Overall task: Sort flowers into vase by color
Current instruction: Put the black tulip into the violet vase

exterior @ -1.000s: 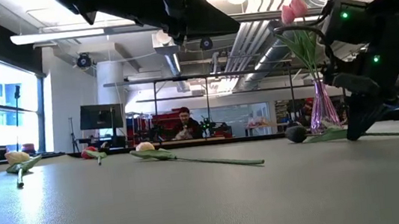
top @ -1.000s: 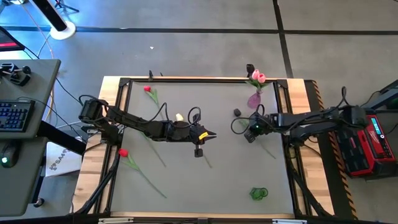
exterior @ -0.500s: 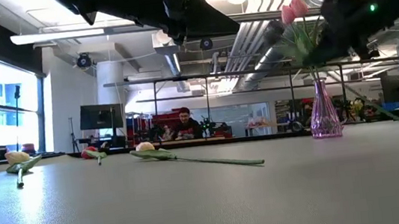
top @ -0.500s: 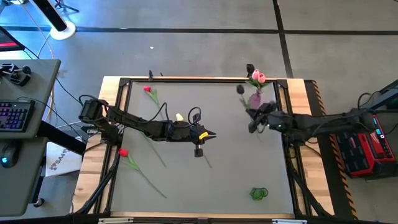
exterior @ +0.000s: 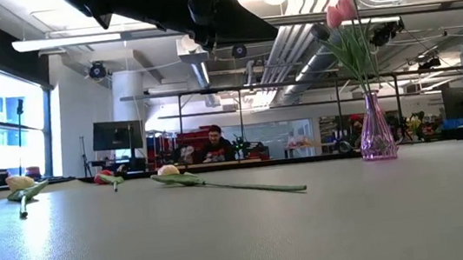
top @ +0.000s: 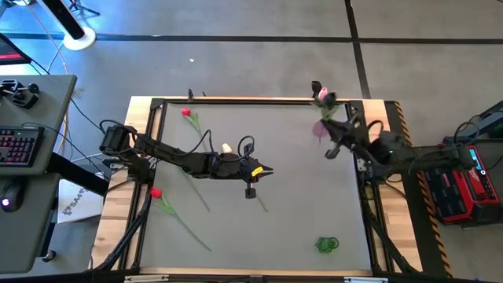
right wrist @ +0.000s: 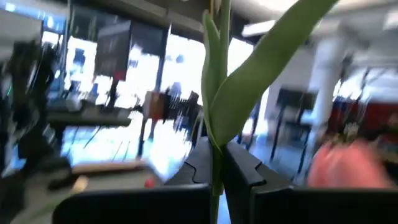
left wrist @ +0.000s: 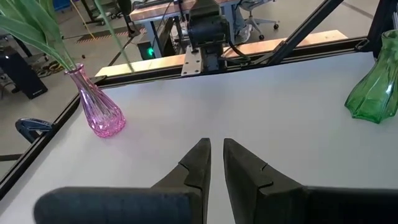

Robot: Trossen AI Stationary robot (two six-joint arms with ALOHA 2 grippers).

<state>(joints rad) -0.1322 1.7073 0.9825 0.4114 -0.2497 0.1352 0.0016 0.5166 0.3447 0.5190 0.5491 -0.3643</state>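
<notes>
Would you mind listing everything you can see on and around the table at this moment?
Table: 1, grey top, wooden edges.
Pink vase: 1, clear pink glass, far right edge.
Pink tulips: 2, standing in the pink vase.
Green vase: 1, near right, empty.
Red tulips: 2, lying on the left side; the second is nearer.
Cream tulips: 2 in the low view, lying flat; the other is further left.
Held tulip: 1, green stem, head unclear.
Person: 1, seated in the room behind.
Left gripper: mid-table, raised, empty.
Right gripper: raised by the pink vase, clamping the held tulip.
</notes>
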